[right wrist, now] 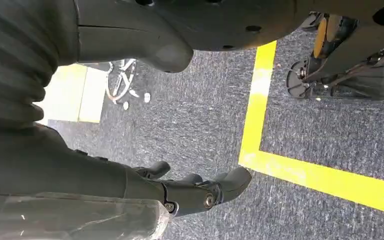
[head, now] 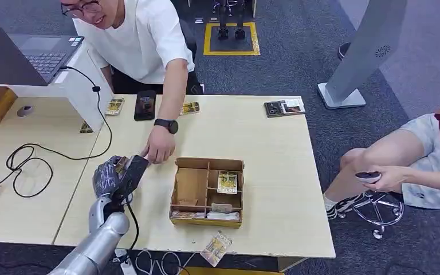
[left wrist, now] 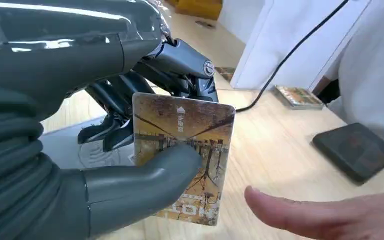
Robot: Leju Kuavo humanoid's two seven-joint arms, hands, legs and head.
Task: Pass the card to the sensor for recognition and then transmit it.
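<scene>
Head view: left hand (head: 116, 175) hovering over the light wooden table (head: 263, 137), pinching a card (head: 127, 162) just left of the compartmented cardboard box (head: 208, 192). Person's hand (head: 159, 150) reaching across from the far side, fingers touching or almost touching the card's end. Another card lying in a right-hand compartment of the box, one more card (head: 216, 248) hanging at the table's near edge. Black phone (head: 145, 105) lying near the person.

Left wrist view: left hand (left wrist: 130, 150) pinching the card (left wrist: 185, 155) between the thick grey thumb on its printed face and darker fingers (left wrist: 115, 112) behind. Person's fingertip (left wrist: 265, 202) sitting just beside the card's free edge, contact unclear.

Right wrist view: right hand (right wrist: 180, 187) hanging over dark carpet with a yellow floor line (right wrist: 260, 105), holding nothing, fingers loosely extended and apart from the thumb.
</scene>
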